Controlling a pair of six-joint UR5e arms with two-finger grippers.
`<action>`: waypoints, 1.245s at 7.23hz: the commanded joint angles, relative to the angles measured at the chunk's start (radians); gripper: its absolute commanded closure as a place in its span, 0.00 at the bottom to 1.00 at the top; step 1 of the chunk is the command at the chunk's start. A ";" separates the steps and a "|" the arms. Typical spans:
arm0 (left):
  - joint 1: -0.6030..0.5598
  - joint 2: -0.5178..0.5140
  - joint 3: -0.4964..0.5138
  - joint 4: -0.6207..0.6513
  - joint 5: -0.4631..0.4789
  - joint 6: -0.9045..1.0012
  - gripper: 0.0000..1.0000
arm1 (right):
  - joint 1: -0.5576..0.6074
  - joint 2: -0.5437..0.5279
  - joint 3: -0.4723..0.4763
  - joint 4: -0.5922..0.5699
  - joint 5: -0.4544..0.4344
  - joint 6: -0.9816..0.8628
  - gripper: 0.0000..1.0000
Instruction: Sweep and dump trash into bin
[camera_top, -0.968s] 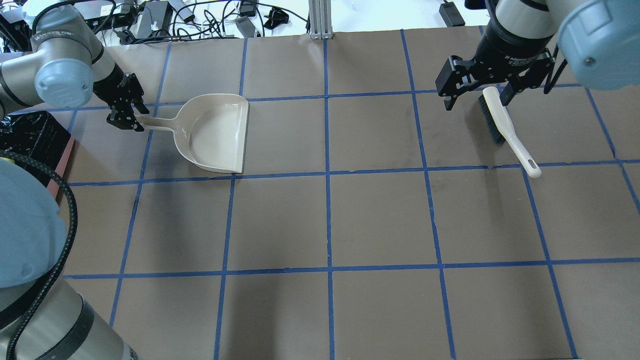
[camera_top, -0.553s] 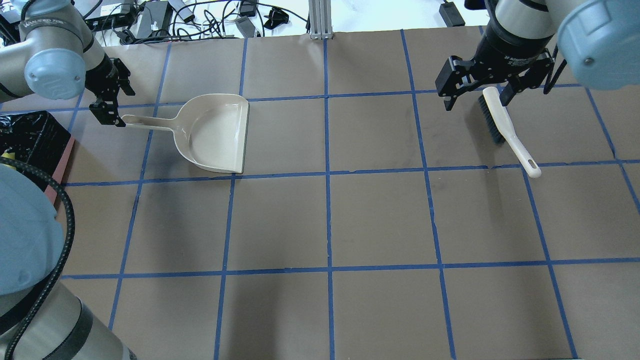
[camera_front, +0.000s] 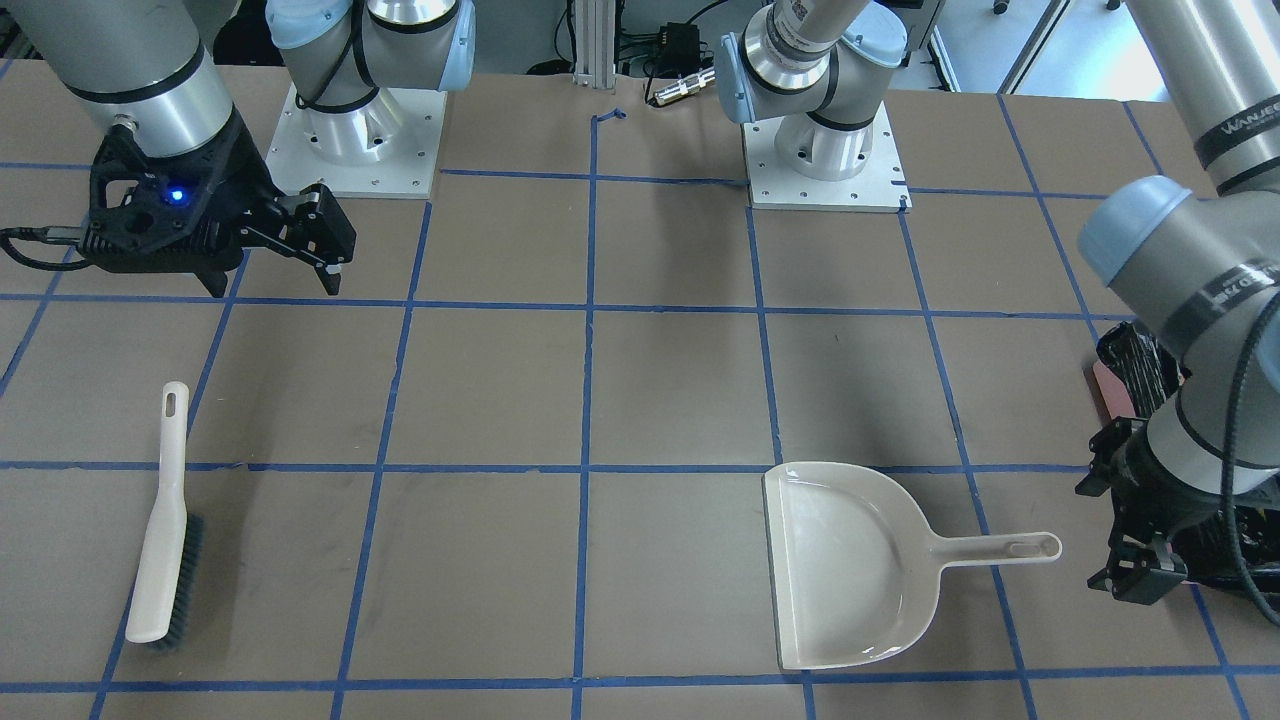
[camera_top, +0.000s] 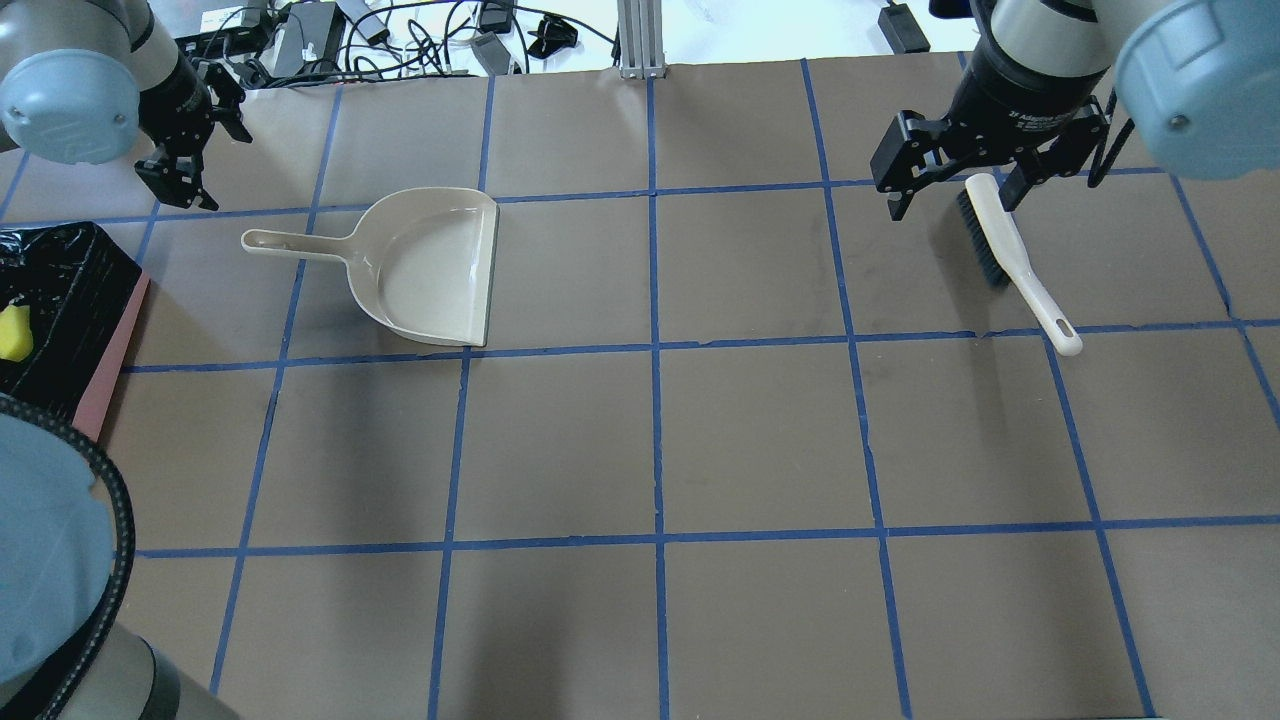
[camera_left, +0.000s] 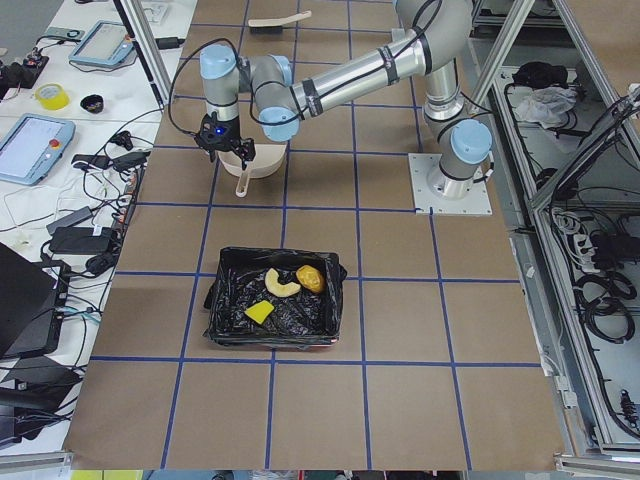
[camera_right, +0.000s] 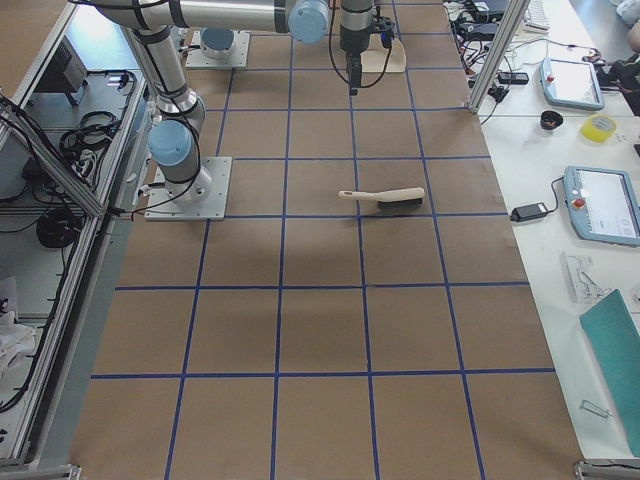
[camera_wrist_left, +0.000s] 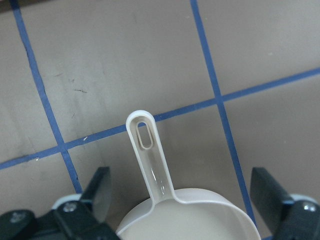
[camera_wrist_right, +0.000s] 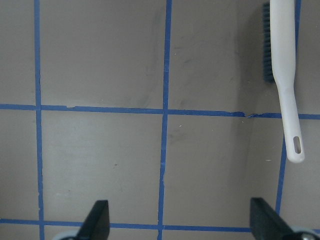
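Observation:
The trash lies in the bin (camera_left: 225, 300): a croissant-like piece (camera_left: 280, 282), a golden-brown lump (camera_left: 311, 277) and a yellow wedge (camera_left: 259, 312). From overhead only the yellow wedge (camera_top: 14, 332) shows, inside the black-lined bin (camera_top: 60, 280) at the left edge. My left gripper (camera_top: 200, 150) is open, above the table just beyond the tip of the beige dustpan (camera_top: 430, 270) handle. The left wrist view has the handle (camera_wrist_left: 150, 155) between the spread fingers. My right gripper (camera_top: 955, 195) hangs open high above the table, to the side of the white brush (camera_top: 1010, 260), which lies flat.
The dustpan (camera_front: 850, 570) rests flat on the brown, blue-taped table with nothing in it. The brush (camera_front: 160, 540) lies apart from my right gripper (camera_front: 275, 280). Cables and power bricks (camera_top: 300, 35) crowd the far edge. The bin (camera_front: 1125, 365) sits behind my left arm.
My left gripper has drawn back from the dustpan handle toward the far left corner, uncovering the bin and the yellow wedge. The dustpan, brush and right arm have not moved.

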 joint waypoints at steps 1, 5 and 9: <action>-0.062 0.058 -0.004 -0.003 -0.001 0.216 0.00 | 0.000 0.001 -0.002 0.002 -0.001 0.001 0.00; -0.163 0.130 0.003 -0.001 -0.005 0.619 0.00 | 0.000 -0.001 -0.002 0.020 -0.001 0.004 0.00; -0.228 0.153 -0.016 -0.098 -0.102 0.795 0.00 | 0.002 -0.002 -0.003 0.014 0.002 0.039 0.00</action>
